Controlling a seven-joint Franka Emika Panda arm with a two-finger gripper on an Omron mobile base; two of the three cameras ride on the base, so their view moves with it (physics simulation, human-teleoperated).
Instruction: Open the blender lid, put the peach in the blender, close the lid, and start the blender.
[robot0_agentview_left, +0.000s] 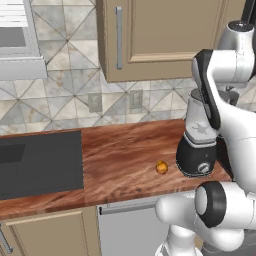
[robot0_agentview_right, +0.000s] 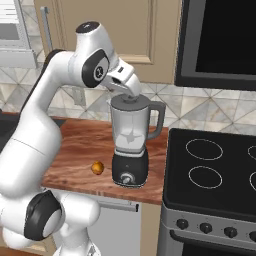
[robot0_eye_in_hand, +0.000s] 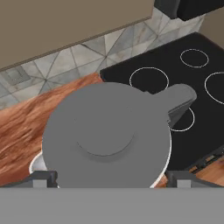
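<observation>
**Four steps still waiting, lid not yet lifted**

None of the task's steps is looking done yet. The blender lid (robot0_eye_in_hand: 106, 136) is sitting flat on top of the blender (robot0_agentview_right: 130, 145), covering the jar's mouth, its raised centre knob showing in the hand view. The gripper (robot0_agentview_right: 131, 95) is hovering directly above the lid, seemingly lining up for the first step. Its two dark tips are showing at either side of the lid's near edge in the hand view, so the jaws are standing spread wide, grasping nothing.

The peach (robot0_agentview_left: 161, 167) is lying on the wooden table (robot0_agentview_left: 125, 155), just beside the blender's black base on the side away from the stove (robot0_agentview_right: 215, 170), apart from the base and not touching it. The jar is looking empty apart from its blade.

Left to do, by my judgement: lifting the lid off, fetching the peach and dropping it into the jar, putting the lid back on, then turning the round knob on the front of the blender's base.

No brand name, label or readable writing is showing on the blender, and none elsewhere in these views.
</observation>
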